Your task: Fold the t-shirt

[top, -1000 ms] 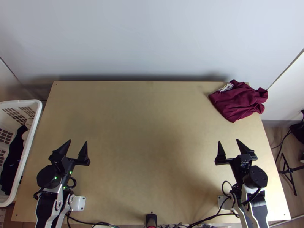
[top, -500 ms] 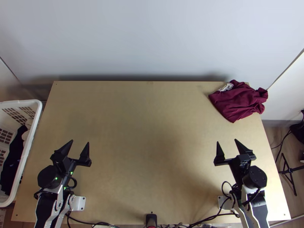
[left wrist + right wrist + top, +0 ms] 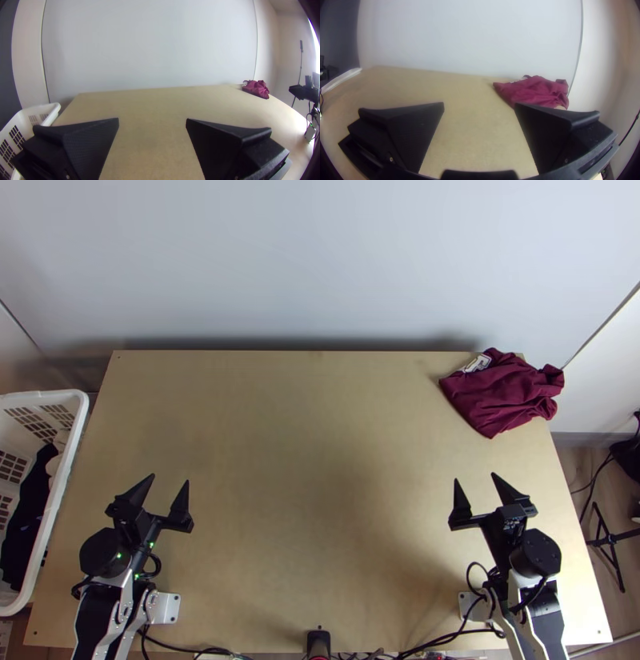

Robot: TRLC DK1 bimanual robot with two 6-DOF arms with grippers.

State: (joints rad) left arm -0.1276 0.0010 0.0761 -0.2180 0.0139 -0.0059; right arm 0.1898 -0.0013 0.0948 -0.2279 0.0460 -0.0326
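Note:
A maroon t-shirt lies bunched at the table's far right corner in the top view, a white print at its upper left edge. Both grippers are apart from it. My left gripper stands open over the table's near left part, far from the shirt. Nearer to the cloth, my right gripper is open at the near right, nothing between its fingers. In the left wrist view, my left gripper has widely parted fingers, and the shirt is small and distant. The right wrist view has my right gripper with the shirt beyond it.
A white laundry basket holding dark and light cloth stands at the left edge of the wooden table. A pale wall rises behind the table. Cables run along the near edge, and a black stand is on the floor at the right.
My left gripper has shifted slightly to the right and my right gripper slightly to the left. The shirt lies as before.

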